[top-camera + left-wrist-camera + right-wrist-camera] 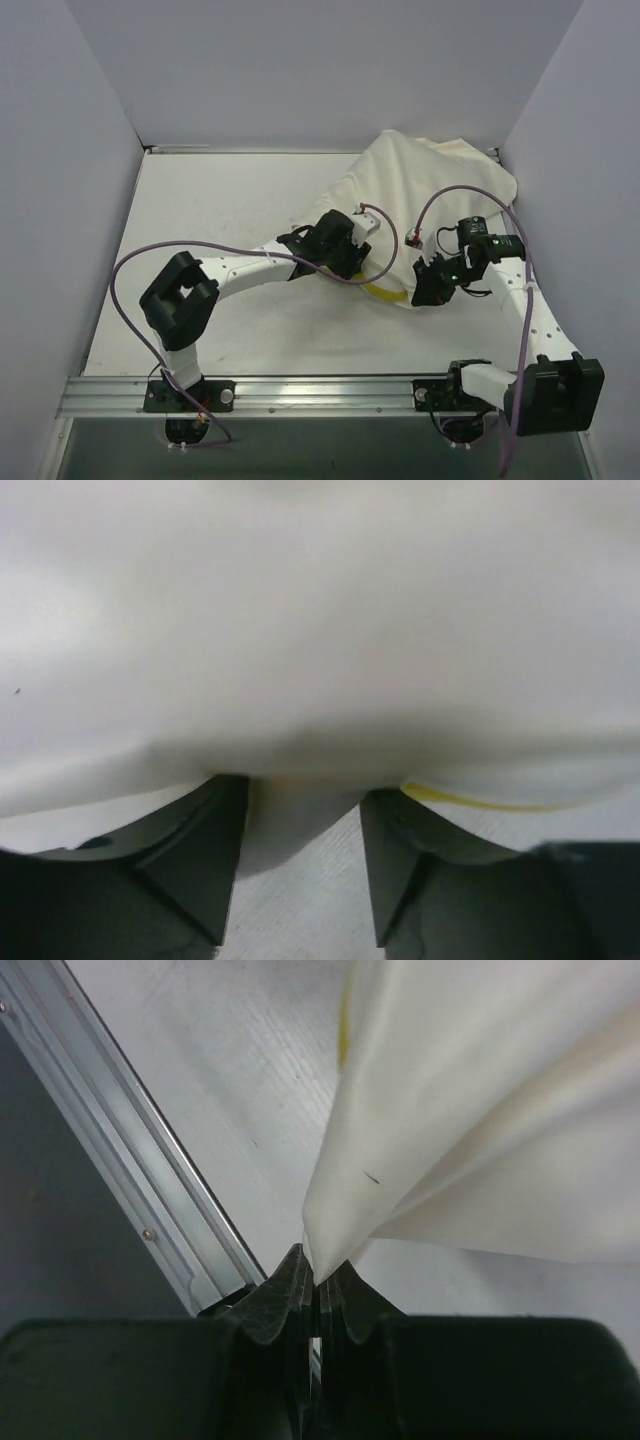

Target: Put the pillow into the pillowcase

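Right wrist view: the right gripper (pixel 316 1265) pinches a pillowcase (pixel 480 1110) corner tight; left wrist view: the left gripper (pixel 305 788), at the pillowcase's near edge, gapes with white cloth (pixel 300 680) sagging between.

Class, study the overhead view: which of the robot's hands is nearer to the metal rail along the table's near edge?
Right. The right hand, pinching the pillowcase, sits a short way behind the rail; the left hand is clearly farther back from it.

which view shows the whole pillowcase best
Top external: nearly the whole pillowcase shows, draped far right on the table. Right wrist shows only a corner pinched in the right gripper; left wrist, just blurred pale fabric up close.
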Motion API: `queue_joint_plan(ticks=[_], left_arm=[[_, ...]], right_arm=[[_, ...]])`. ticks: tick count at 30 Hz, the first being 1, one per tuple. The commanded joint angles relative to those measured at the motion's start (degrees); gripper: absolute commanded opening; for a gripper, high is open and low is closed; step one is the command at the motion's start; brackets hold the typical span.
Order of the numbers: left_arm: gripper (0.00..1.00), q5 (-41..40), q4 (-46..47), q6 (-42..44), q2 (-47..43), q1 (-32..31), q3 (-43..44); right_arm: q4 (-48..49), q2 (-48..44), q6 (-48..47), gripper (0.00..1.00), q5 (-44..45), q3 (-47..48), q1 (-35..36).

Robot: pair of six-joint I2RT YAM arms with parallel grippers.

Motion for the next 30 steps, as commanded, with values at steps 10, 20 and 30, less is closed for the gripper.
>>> queue_joint_plan(ticks=[10, 20, 30], left_arm=[[0.77, 19.2, -12.6, 24.3, -25.2, 26.2, -12.7], [0.64, 19.4, 12.7, 36.2, -19.1, 23.9, -25.2], [0.44, 14.1, 19.8, 33.6, -9.9, 18.4, -21.1]], right_arm=[[-19.0, 11.5, -14.4, 0.0, -1.3, 10.7, -28.2], [-16.4, 16.0, -14.0, 0.0, 2.5, 8.3, -31.8], [-13.4, 15.4, -11.7, 0.0, 4.0, 5.4, -31.8]])
